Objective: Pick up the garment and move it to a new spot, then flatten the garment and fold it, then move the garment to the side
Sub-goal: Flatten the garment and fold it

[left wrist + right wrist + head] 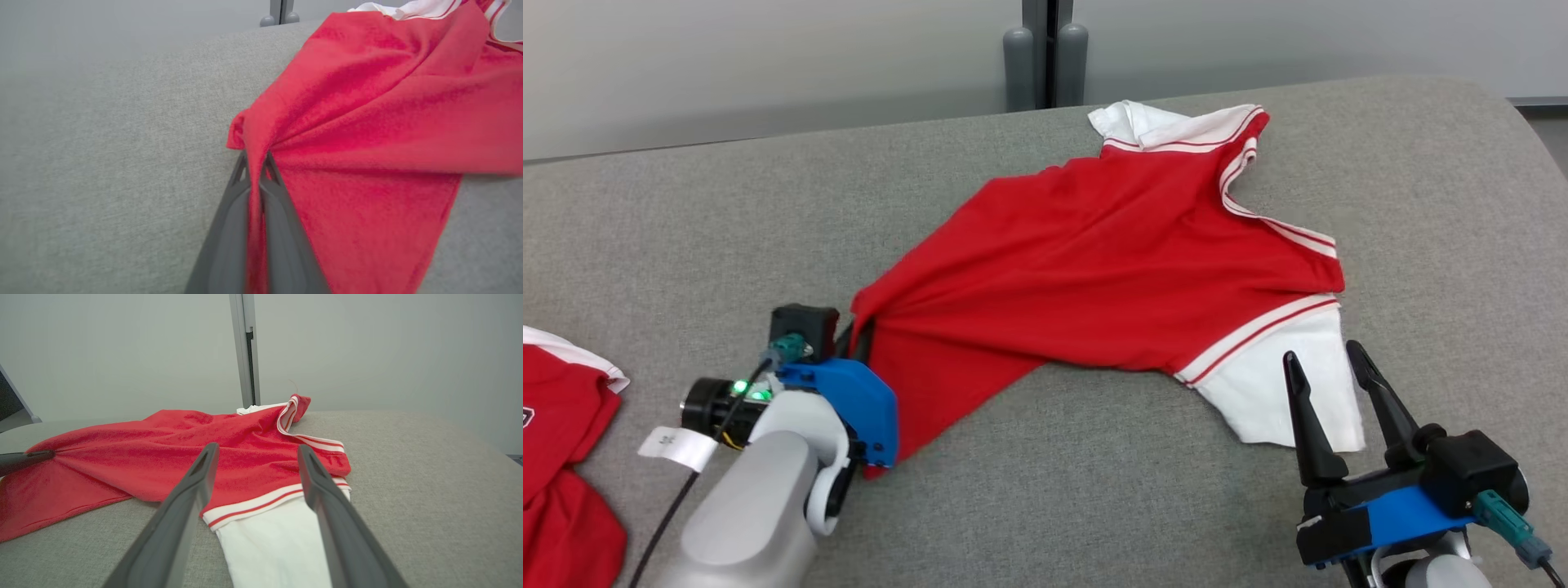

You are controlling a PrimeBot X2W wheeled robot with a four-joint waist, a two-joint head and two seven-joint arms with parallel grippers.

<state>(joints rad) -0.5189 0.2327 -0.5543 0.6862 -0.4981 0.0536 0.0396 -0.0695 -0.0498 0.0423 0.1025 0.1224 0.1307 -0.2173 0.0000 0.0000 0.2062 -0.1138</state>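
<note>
While the left end effector point(255, 163) pinches the garment point(1111, 261) near another shirt point(560, 425), the right end effector point(1323, 355) gapes.

The red short-sleeved shirt point(1094, 261), with white sleeves and red-and-white striped trim, lies rumpled across the grey fabric surface point(1094, 506). Its collar end points to the right. One white sleeve point(1282, 392) lies flat on the near side, to my right. The red hem corner is gathered into a tight bunch and clamped in my left gripper point(255, 159). Creases fan out from that pinch across the body, and a loose red flap hangs below it.
</note>
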